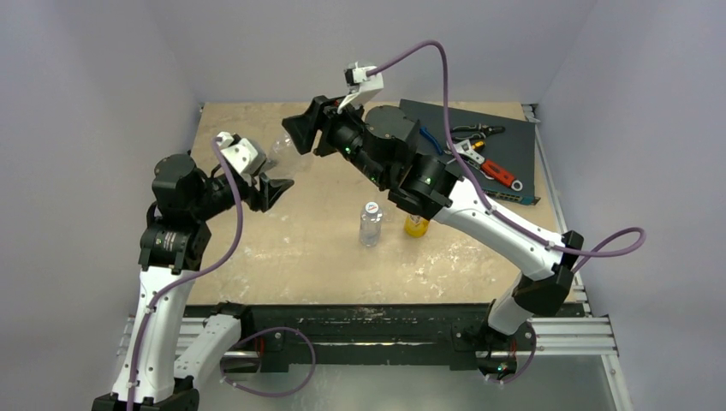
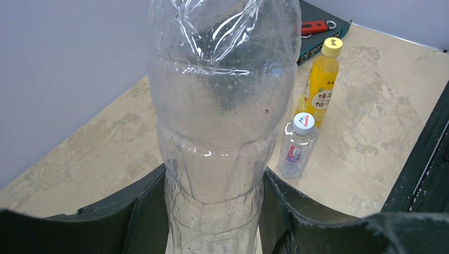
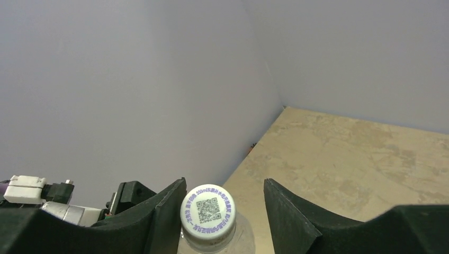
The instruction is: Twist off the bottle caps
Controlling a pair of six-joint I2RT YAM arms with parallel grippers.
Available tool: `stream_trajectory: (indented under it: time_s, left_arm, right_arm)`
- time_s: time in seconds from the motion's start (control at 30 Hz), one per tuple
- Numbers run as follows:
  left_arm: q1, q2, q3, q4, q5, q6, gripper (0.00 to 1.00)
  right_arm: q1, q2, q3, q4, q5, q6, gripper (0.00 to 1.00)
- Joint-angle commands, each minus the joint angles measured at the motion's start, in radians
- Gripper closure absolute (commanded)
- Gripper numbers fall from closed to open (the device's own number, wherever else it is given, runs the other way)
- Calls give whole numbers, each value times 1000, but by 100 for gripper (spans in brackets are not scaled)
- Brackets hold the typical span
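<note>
Clamping the clear bottle (image 2: pixel 222 106), the left claw (image 2: pixel 212 182) may crumple it; the right claw (image 3: pixel 223 186), spread wide around the white cap (image 3: pixel 207 212), sits off-centre and could slip.

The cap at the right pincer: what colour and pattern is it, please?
White cap with a purple QR code; right wrist view.
</note>
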Motion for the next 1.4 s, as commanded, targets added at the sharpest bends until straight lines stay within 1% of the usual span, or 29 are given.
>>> stream_trajectory:
  time_s: [0.0, 0.07, 0.23, 0.3, 0.37, 0.4, 0.47, 0.5, 0.57, 0.8, 0.9, 0.93, 0.97, 1.07, 1.13, 1.2, 1.27, 1.37]
  left_arm:
    - [4, -9, -1, 42, -13, 15, 96]
    - [4, -12, -3, 40, -8, 12, 96]
    - [4, -13, -11, 33, -4, 17, 96]
    - [4, -13, -15, 34, -14, 21, 96]
    - [4, -9, -14, 34, -21, 21, 96]
    - [3, -8, -13, 34, -20, 21, 96]
    - [4, -5, -9, 36, -16, 19, 96]
    - [4, -3, -7, 37, -15, 17, 97]
    - [4, 1, -1, 42, -9, 7, 96]
    - [4, 23, 21, 48, 41, -27, 96]
    - [4, 37, 41, 30, 100, -36, 97]
    - [4, 43, 51, 17, 135, -37, 98]
    - [4, 50, 64, -2, 188, -37, 98]
    - [4, 77, 111, -74, 350, -33, 97]
    - [3, 91, 138, -99, 431, -55, 96]
    - [4, 93, 157, -107, 476, -72, 96]
    - [4, 88, 165, -109, 492, -81, 96]
    - [4, 78, 171, -155, 528, -39, 96]
  right_arm:
    - [5, -28, 20, 26, 53, 20, 44]
    - [5, -40, -1, 55, 49, 28, 47]
    - [5, -53, -17, 97, 23, 33, 48]
    - [5, -50, -9, 97, 14, 37, 50]
    - [5, -43, -3, 89, 12, 41, 61]
    - [5, -39, -1, 85, 12, 43, 69]
    - [5, -37, -1, 76, 12, 46, 82]
    - [5, -36, -2, 75, 11, 46, 85]
    - [5, -38, -6, 74, 2, 47, 88]
    - [5, -51, -13, 59, -26, 37, 90]
    - [3, -64, -34, 65, -68, 19, 97]
    - [3, -73, -43, 77, -106, 0, 100]
    - [0, -88, -59, 95, -164, -30, 100]
    - [-19, -156, -140, 188, -364, -133, 100]
    - [-49, -201, -195, 242, -516, -154, 100]
    - [-96, -235, -219, 288, -623, -137, 100]
    - [-153, -256, -237, 334, -732, -94, 100]
    - [-196, -267, -239, 363, -869, -72, 100]
